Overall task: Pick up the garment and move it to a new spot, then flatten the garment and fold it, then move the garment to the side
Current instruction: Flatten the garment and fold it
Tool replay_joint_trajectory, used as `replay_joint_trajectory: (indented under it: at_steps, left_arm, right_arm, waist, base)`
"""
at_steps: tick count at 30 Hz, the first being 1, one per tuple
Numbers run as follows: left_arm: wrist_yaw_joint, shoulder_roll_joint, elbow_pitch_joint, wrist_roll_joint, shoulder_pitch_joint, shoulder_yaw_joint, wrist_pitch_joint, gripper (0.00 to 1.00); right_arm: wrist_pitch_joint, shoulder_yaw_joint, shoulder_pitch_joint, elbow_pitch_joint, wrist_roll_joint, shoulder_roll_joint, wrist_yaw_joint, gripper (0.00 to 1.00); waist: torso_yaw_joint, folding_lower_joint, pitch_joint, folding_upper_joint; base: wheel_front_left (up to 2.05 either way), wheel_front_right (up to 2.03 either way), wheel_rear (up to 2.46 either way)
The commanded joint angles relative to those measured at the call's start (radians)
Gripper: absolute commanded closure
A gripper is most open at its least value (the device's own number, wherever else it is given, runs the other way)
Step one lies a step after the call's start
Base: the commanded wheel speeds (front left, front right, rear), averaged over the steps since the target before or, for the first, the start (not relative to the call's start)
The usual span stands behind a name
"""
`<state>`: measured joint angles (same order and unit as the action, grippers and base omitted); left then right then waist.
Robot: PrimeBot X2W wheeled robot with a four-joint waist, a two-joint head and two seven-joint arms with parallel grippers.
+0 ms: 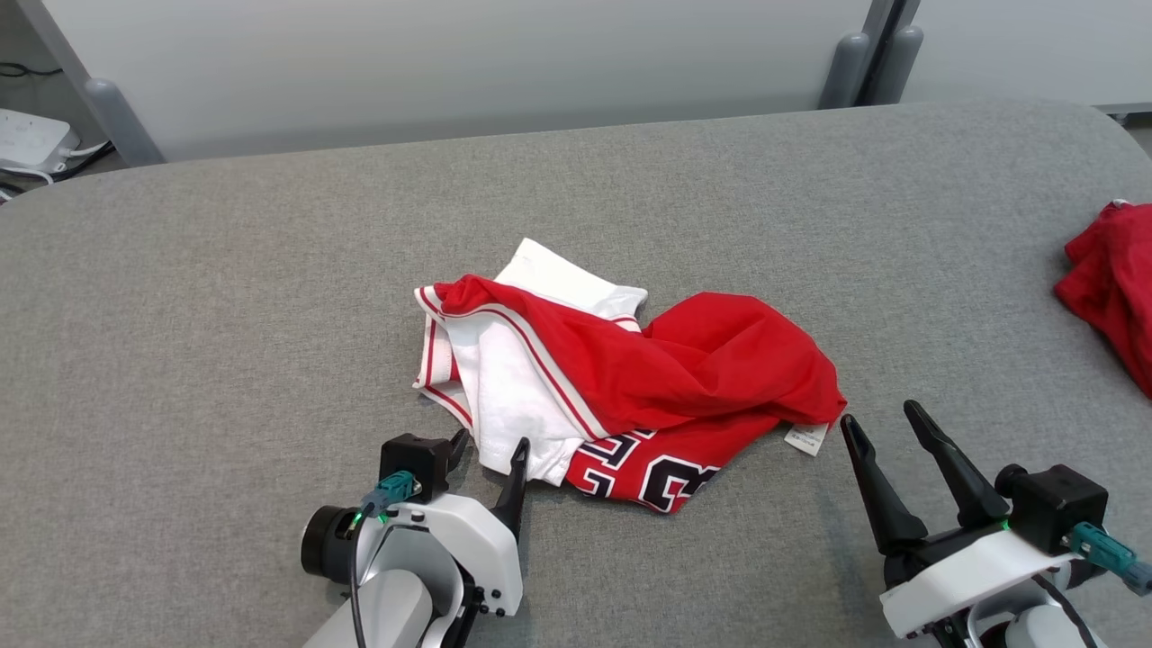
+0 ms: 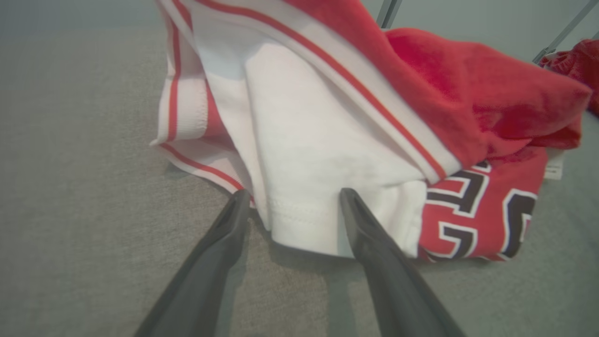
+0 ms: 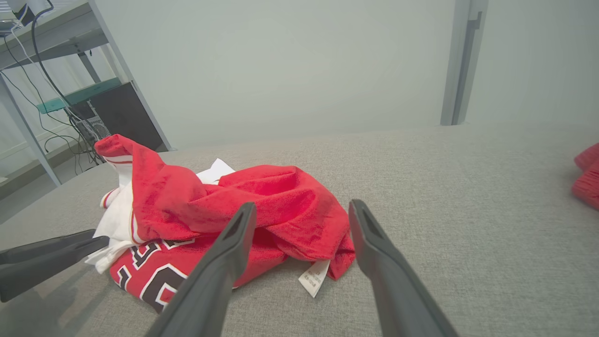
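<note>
One crumpled red-and-white garment (image 1: 630, 378) lies at the centre of a grey table (image 1: 225, 288), a pale wall (image 1: 450, 63) behind. The left gripper (image 1: 492, 441), jaws wide and empty, straddles its white hem; the right gripper (image 1: 878, 414), equally open and empty, points beside its tag (image 1: 806, 438).

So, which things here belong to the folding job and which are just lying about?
In the job:
red-and-white jersey
left hand, open at its white hem
right hand, open beside its care label
grey table

Lying about:
second red garment at the table's right edge
white box with cables beyond the far left corner
</note>
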<state>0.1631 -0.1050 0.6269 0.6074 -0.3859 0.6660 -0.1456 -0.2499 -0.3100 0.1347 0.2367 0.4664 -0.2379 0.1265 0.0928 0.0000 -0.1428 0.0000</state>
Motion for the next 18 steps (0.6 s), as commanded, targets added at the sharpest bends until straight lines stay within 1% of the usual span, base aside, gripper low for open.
replay_joint_trajectory:
  at_steps: [1,4,5,6,7,11,15,18]
  left_arm:
    - [-0.015,0.001,0.001,0.015,-0.05,-0.028,-0.014,0.0]
    - [-0.046,0.019,0.041,0.034,-0.069,-0.026,-0.028,0.0]
    - [-0.055,0.024,0.053,0.039,-0.076,-0.024,-0.032,0.27]
    - [-0.06,0.028,0.064,0.04,-0.083,-0.02,-0.037,0.85]
    - [-0.066,0.032,0.071,0.042,-0.089,-0.017,-0.042,1.0]
    - [-0.073,0.04,0.078,0.04,-0.11,-0.009,-0.07,1.0]
    - [-0.055,0.033,0.039,0.023,-0.121,-0.017,-0.092,1.0]
    - [-0.031,0.003,-0.037,0.01,-0.12,-0.037,-0.102,1.0]
  right_arm:
    - [-0.012,-0.021,0.022,-0.031,0.007,-0.023,0.004,0.0]
    - [-0.012,-0.021,0.022,-0.034,0.006,-0.028,0.004,0.0]
    - [-0.012,-0.021,0.022,-0.035,0.005,-0.029,0.004,0.0]
    - [-0.012,-0.02,0.022,-0.036,0.004,-0.03,0.004,0.0]
    - [-0.012,-0.019,0.021,-0.037,0.003,-0.031,0.004,0.0]
    - [-0.012,-0.011,0.018,-0.04,-0.003,-0.031,0.004,0.0]
    - [-0.012,-0.009,0.008,-0.031,-0.004,-0.028,0.004,0.0]
    - [-0.012,-0.017,0.001,-0.007,0.006,-0.026,0.004,0.0]
  waist:
    - [0.004,0.0,-0.002,0.0]
    - [0.009,0.0,-0.003,0.0]
    - [0.009,0.0,-0.002,0.0]
    - [0.01,0.0,-0.001,0.0]
    - [0.011,0.0,0.0,0.0]
    - [0.01,0.0,0.004,0.0]
    - [0.001,0.0,0.01,0.0]
    - [-0.011,0.0,0.014,0.0]
  base:
    - [0.0,0.0,0.0]
    - [0.0,0.0,0.0]
    - [0.0,0.0,0.0]
    - [0.0,0.0,0.0]
    - [0.0,0.0,0.0]
    - [0.0,0.0,0.0]
    - [0.0,0.0,0.0]
    - [0.0,0.0,0.0]
